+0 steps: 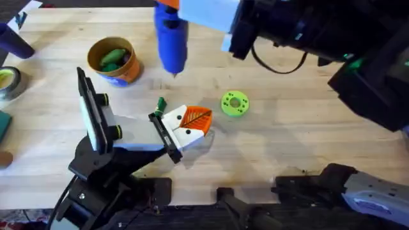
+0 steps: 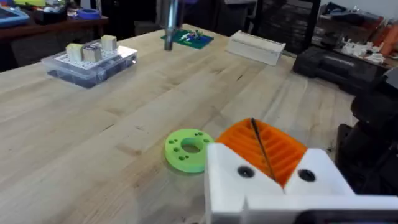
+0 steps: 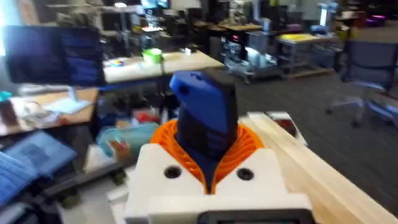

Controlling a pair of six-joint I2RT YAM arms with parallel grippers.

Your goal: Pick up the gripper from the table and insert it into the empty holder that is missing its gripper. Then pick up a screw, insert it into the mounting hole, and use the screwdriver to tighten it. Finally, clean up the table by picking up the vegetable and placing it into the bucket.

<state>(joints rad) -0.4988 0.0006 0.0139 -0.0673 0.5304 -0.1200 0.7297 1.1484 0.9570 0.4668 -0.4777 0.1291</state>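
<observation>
The right gripper [image 3: 208, 149] holds the blue screwdriver [image 1: 170, 39] upright over the back of the worktop [image 1: 287, 147]. Its jaws are clamped on the tool's body, and the orange ribbed pads [image 3: 245, 146] press it from both sides in the right wrist view. The thin metal bit points down and hangs above bare wood, between the bucket [image 1: 126, 71] and the green ring [image 1: 234, 103]. The orange-yellow bucket stands at the back left of the worktop with a green vegetable [image 1: 112, 57] lying inside it. The left gripper [image 1: 192, 122] lies low over the middle of the worktop. At its tip the orange ribbed gripper finger [image 1: 197, 117] sits against the white holder [image 1: 179, 132], which shows small dark round holes. From the left wrist the left jaws look pressed together, with white blocks on either side and only a thin dark seam running through the orange ribs. The flat green ring with holes lies on the wood just beyond that tip, apart from it. A small green piece [image 1: 161, 103] sits beside the left arm's black crossbar; what it is cannot be told. Farther off in the left wrist view stand a clear parts box [image 2: 90, 61], a green circuit board [image 2: 194, 38] and a long white box [image 2: 256, 46].
</observation>
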